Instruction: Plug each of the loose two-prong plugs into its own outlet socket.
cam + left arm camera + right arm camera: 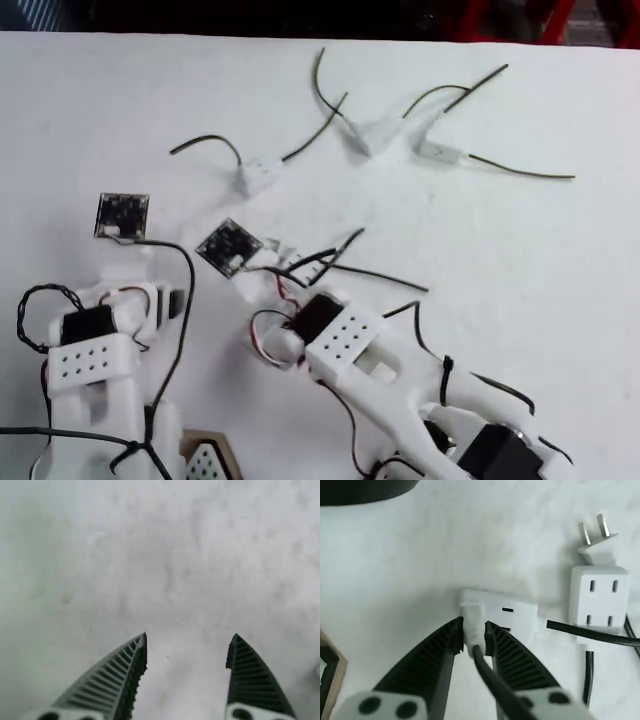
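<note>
In the right wrist view my right gripper (474, 630) is shut on a white two-prong plug (472, 621) with a black cord. The plug sits against the end of a white outlet socket block (512, 616); its prongs are hidden. Beside it lies a second white socket block (598, 602) with a bare two-prong plug (595, 536) at its far end. From above, this gripper (276, 256) is just past its camera board. My left gripper (188, 642) is open over bare white table (165, 555), with nothing between its fingers.
Farther back on the white table (560, 300) lie three white plug pieces with dark cords: one (258, 177) at centre, one (375, 135) and one (440, 152) to the right. Black and red arm cables (320, 265) trail near the right gripper.
</note>
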`<state>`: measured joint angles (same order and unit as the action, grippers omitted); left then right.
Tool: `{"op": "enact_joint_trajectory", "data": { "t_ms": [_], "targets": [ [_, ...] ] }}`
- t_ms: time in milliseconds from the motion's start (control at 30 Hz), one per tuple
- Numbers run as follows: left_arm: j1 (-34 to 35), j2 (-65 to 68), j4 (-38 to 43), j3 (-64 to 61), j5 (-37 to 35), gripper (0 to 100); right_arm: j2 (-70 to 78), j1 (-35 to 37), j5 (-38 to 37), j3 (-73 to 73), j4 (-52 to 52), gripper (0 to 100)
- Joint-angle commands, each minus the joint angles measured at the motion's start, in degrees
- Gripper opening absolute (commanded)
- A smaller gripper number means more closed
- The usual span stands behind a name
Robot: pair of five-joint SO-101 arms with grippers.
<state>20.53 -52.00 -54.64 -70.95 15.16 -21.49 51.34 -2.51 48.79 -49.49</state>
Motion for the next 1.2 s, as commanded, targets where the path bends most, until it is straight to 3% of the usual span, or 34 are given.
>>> {"op": "enact_joint_trajectory", "data": {
  "t_ms": [0,533,1167],
  "targets": [
    [0.7,-1.4,0.7,0.3,-0.1,26,-1.0,-1.1,-0.7,-0.4,-2.6,1.6],
    [0.7,-1.4,0.8,0.3,-0.1,26,0.0,-1.2,-0.3,-5.5,-7.4,1.5],
    [0.7,-1.4,0.8,0.3,-0.1,26,18.2,-1.4,-0.2,-9.9,-7.2,1.5]
  ]
}}
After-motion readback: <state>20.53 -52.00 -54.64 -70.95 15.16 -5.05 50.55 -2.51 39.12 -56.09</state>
